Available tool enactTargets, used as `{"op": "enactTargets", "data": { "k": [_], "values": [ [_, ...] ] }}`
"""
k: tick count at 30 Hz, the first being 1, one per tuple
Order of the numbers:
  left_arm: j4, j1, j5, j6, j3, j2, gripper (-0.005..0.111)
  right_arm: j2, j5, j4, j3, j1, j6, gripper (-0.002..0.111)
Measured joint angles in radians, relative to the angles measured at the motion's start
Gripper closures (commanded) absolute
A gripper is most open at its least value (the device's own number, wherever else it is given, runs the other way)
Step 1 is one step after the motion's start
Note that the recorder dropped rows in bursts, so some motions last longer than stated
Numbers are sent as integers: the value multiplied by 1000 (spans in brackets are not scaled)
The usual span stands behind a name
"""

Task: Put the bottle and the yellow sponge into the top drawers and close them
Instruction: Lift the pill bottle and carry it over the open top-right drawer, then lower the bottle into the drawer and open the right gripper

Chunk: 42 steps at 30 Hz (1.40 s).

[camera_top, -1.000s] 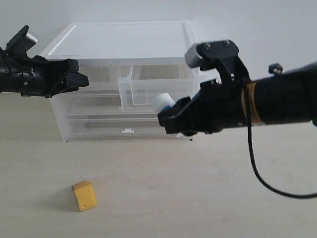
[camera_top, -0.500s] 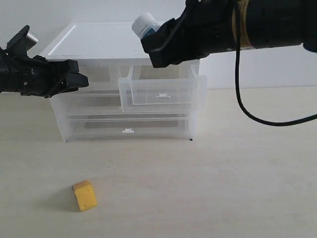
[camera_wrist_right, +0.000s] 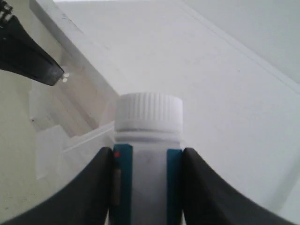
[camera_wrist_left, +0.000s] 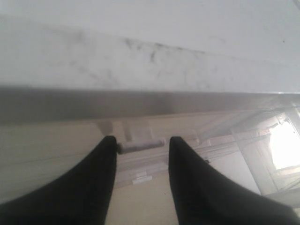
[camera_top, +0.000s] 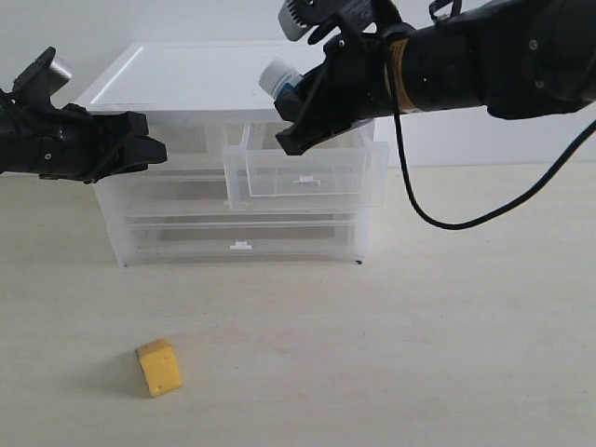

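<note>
Translucent plastic makes up the drawer unit (camera_top: 233, 84), which stands at the back of the pale surface (camera_top: 419, 354). Of the top drawers, the right-hand drawer (camera_top: 345, 177) is pulled out and the left-hand drawer (camera_top: 191, 140) sits flush with the unit's front. The right arm reaches in from the right of the exterior view, high above the surface, with its forearm sloping down toward the unit. A black cable (camera_top: 438, 219) hangs in a loop beneath it. The right hand (camera_top: 291, 107) is clenched on the bottle (camera_top: 281, 78). The right wrist view shows both black fingers (camera_wrist_right: 101, 187) pressed against the blue-teal label, with the white cap clear beyond their tips. The bottle is held in the air, tilted, cap toward the upper left of the exterior view. It is level with the front edge of the unit's lid, above the pulled-out drawer and not touching it. The left arm comes in level from the left edge, and the left hand (camera_top: 154, 135) is just in front of the left-hand drawer. Its fingers (camera_wrist_left: 93, 178) stand apart. A pale tab handle (camera_wrist_left: 140, 144) lies across the gap at their tips, but the view is blurred. Whether the pads bear on it or stand released cannot be told. The yellow sponge (camera_top: 159, 367) lies on the surface in the left foreground, well apart from the unit and from both hands.
</note>
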Motion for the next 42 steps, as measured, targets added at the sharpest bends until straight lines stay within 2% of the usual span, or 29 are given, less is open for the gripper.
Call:
{"op": "enactTargets", "data": {
  "k": [7, 15, 17, 21, 23, 38, 40, 42],
  "values": [
    [0, 0, 1, 0, -1, 0, 72, 40, 121, 0, -2, 0, -4, 108],
    [0, 0, 1, 0, -1, 0, 72, 40, 103, 0, -12, 0, -4, 107],
    [0, 0, 1, 0, -1, 0, 72, 40, 97, 2, -13, 0, -4, 97],
    [0, 0, 1, 0, -1, 0, 72, 40, 108, 4, -13, 0, 13, 63],
    [0, 0, 1, 0, -1, 0, 72, 40, 115, 6, -13, 0, 26, 55],
    [0, 0, 2, 0, -1, 0, 72, 40, 130, 8, -13, 0, 165, 54],
    [0, 0, 2, 0, -1, 0, 72, 38, 125, 8, -13, 0, 197, 58],
    [0, 0, 2, 0, -1, 0, 72, 37, 119, 10, -13, 0, 233, 67]
  ]
}}
